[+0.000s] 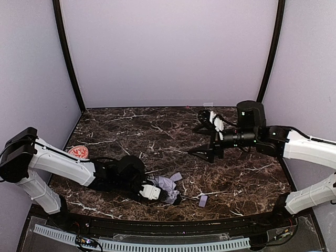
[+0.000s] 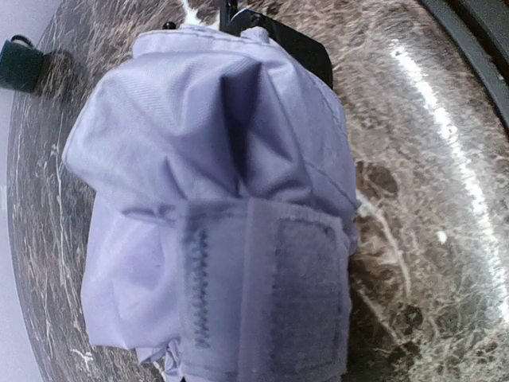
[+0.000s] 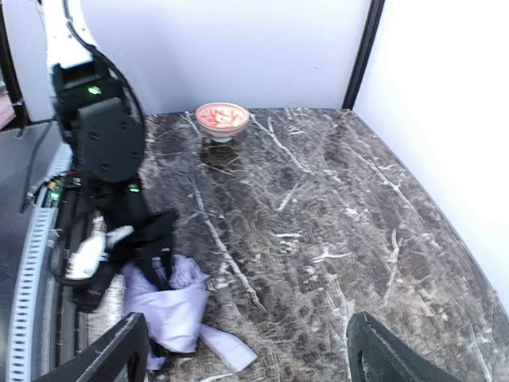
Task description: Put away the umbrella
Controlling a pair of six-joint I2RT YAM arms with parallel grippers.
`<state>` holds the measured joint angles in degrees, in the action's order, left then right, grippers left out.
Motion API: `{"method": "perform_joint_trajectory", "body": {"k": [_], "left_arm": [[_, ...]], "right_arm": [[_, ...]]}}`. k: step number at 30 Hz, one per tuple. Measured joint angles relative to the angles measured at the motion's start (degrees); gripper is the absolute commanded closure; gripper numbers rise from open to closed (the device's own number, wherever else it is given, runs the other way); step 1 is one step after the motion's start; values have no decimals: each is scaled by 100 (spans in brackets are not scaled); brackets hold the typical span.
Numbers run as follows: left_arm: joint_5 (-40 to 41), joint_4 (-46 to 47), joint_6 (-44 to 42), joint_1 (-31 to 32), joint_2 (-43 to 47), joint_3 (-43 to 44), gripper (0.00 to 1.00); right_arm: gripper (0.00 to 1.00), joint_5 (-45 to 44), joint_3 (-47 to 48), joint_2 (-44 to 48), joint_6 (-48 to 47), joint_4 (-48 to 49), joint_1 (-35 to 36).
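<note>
One umbrella [image 1: 169, 188] is lying along the surface's [image 1: 157, 131] near edge, its long axis running left-right and its handle knob [image 1: 202, 201] pointing right. The left end effector [image 1: 153, 192] is clamping its fabric. The right end effector [image 1: 206, 137] is holding its fingers apart. One bowl [image 1: 79, 152] is sitting at the left.

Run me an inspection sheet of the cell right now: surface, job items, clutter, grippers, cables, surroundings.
surface: dark marble table, white-veined.
job's things: the umbrella collapsed in a crumpled lavender bundle at the near edge, handle knob pointing right, strap loose.
clutter: red-and-white bowl at the left edge.
grippers: left gripper closed on the umbrella fabric; right gripper open, empty, at the back right.
cables: black cable along the left arm; nothing seen on the table.
surroundings: pale walls, black corner posts.
</note>
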<state>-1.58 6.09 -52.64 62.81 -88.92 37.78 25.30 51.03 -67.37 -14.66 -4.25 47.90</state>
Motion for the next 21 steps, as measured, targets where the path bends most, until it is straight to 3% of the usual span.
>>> {"method": "perform_joint_trajectory", "body": {"k": [5, 15, 21], "left_arm": [[-142, 11, -186, 157, 15, -42, 100], [-131, 131, -280, 286, -42, -37, 100], [-114, 129, -291, 310, -37, -37, 100]], "right_arm": [[33, -249, 81, -717, -343, 118, 0], [35, 11, 1805, -3936, -269, -2168, 9], [43, 116, 2649, -4715, -317, -3014, 9]]}}
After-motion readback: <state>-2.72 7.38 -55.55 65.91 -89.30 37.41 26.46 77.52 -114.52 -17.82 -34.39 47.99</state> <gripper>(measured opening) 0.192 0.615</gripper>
